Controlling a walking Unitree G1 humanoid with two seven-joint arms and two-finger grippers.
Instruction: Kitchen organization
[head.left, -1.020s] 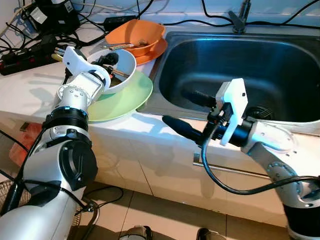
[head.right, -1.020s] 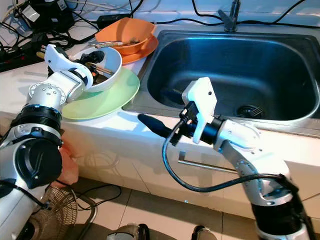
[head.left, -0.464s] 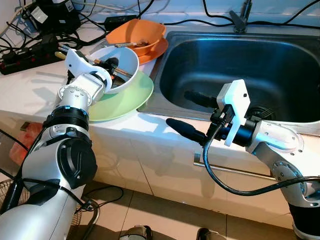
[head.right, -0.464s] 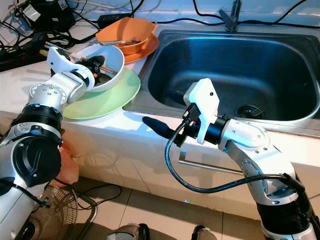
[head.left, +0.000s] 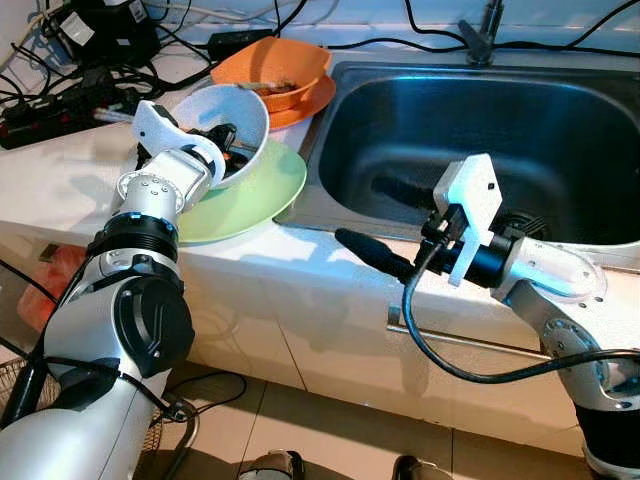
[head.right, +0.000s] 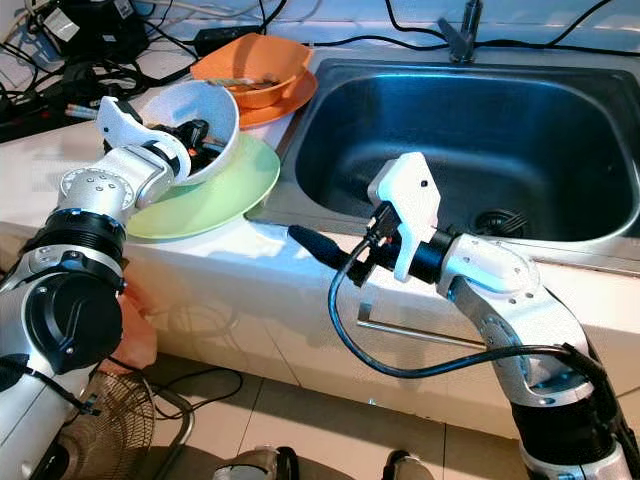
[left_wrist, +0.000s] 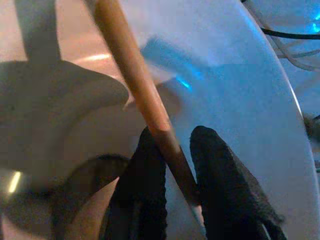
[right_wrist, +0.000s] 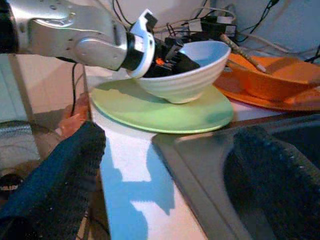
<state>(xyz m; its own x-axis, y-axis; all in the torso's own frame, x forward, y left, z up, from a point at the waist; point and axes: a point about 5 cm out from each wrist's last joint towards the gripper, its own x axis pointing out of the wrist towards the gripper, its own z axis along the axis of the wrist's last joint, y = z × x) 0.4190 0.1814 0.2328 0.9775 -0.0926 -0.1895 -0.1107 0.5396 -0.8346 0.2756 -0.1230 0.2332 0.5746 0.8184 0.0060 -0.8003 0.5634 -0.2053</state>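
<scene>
Right hand (head.left: 385, 225): fingers spread, holding nothing, hovering over near counter (head.left: 300, 262) edge beside sink (head.left: 480, 140).
Left hand (head.right: 190, 135): inside white bowl (head.left: 235, 125), closed on a wooden stick (left_wrist: 137, 95).
White bowl: tilted up on green plate (head.left: 250, 195), left of sink.
Progress: early, by the look of it; dishes not yet sorted, orange bowl (head.left: 275, 70) stacked farther back.
Room: open sink basin to the right; cables (head.left: 80, 80) crowd far left.
</scene>
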